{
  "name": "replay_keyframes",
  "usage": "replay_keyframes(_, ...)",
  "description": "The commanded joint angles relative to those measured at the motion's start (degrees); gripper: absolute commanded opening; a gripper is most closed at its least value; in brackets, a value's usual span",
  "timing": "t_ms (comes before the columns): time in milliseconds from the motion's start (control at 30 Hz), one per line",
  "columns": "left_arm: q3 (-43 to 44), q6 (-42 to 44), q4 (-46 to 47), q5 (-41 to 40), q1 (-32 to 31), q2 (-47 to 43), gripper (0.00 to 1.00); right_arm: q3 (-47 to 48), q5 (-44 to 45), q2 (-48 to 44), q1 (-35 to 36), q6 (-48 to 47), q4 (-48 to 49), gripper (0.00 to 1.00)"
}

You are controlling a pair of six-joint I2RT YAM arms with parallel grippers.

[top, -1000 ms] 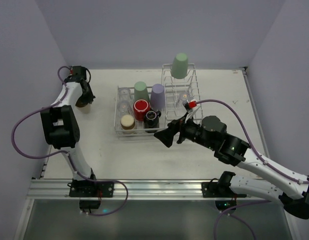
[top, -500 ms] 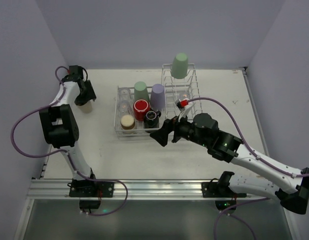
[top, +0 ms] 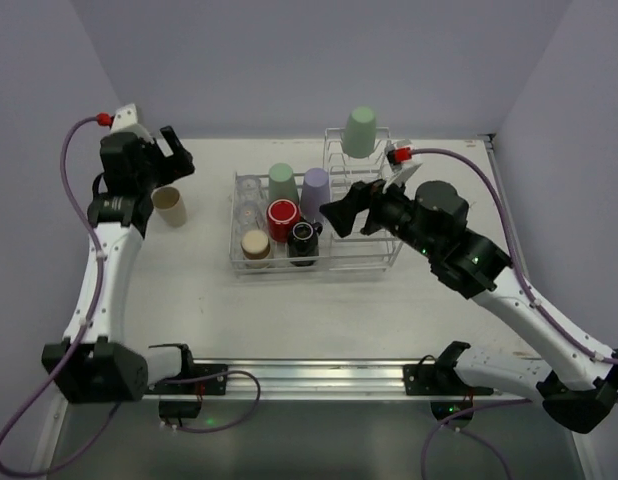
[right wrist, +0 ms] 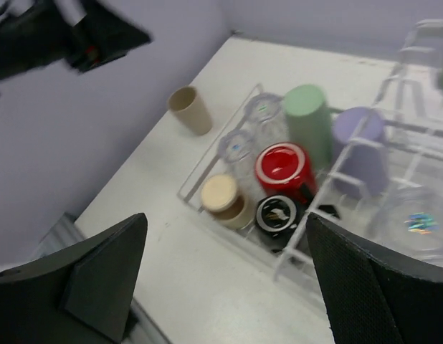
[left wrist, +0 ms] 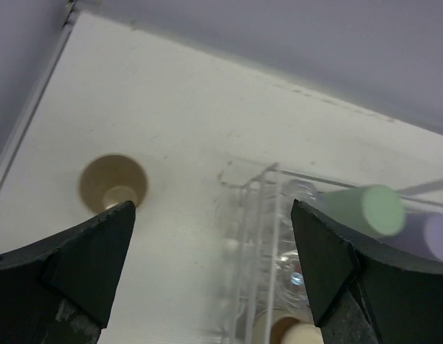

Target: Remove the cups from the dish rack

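Note:
The white wire dish rack (top: 232,228) holds several cups: a pale green tumbler (top: 282,181), a lavender tumbler (top: 315,190), a red mug (top: 282,217), a black mug (top: 303,238), a beige cup (top: 255,244) and clear glasses (top: 249,189). Another green tumbler (top: 360,130) sits upside down on the taller divider section. A small tan cup (top: 170,206) stands alone on the table at the left. My left gripper (top: 179,150) hangs open above and behind it, empty. My right gripper (top: 341,208) is open and empty over the rack (right wrist: 300,247), looking down on the red mug (right wrist: 282,166) and black mug (right wrist: 276,213).
The left wrist view shows the tan cup (left wrist: 114,183) at lower left and the rack's left corner (left wrist: 250,186) between my fingers. A clear glass (right wrist: 415,222) lies in the divider section. Walls close off the table at the back and both sides.
My left gripper opened, let go of the tan cup on the table, and lifted away. My right arm swung from in front of the rack up over its divider section.

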Motion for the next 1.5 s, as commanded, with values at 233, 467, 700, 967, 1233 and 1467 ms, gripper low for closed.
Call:
replay_keyframes(233, -34.2, -1.2, 18.3, 27.6, -13.3, -32.2, 0.94, 17.2, 9.9, 13.6, -18.4, -5.5, -6.8, 0.9)
replay_keyframes(467, -40.1, 3.5, 14.8, 28.1, -13.3, -42.1, 0.96, 33.3, 15.5, 30.5, -20.2, -10.7, -11.1, 0.99)
replay_keyframes(700, -39.5, 2.5, 15.5, 28.9, -13.4, -40.4, 0.98, 45.2, 16.2, 42.4, -21.2, -13.0, -11.7, 0.98)
replay_keyframes(967, -39.3, 2.6, 15.5, 29.6, -14.1, -38.7, 0.98, 49.5, 16.4, 49.4, -21.1, -15.7, -10.3, 0.73)
replay_keyframes(1233, -38.9, 0.2, 17.9, 29.3, -14.1, -37.4, 0.95, 43.4, 14.9, 39.9, -21.1, -15.9, 0.6, 0.34)
replay_keyframes(1467, -36.6, -13.1, 28.4, 36.6, -14.1, -36.0, 0.88, 39.2, 6.2, 29.5, -21.0, -7.7, 6.1, 0.33)
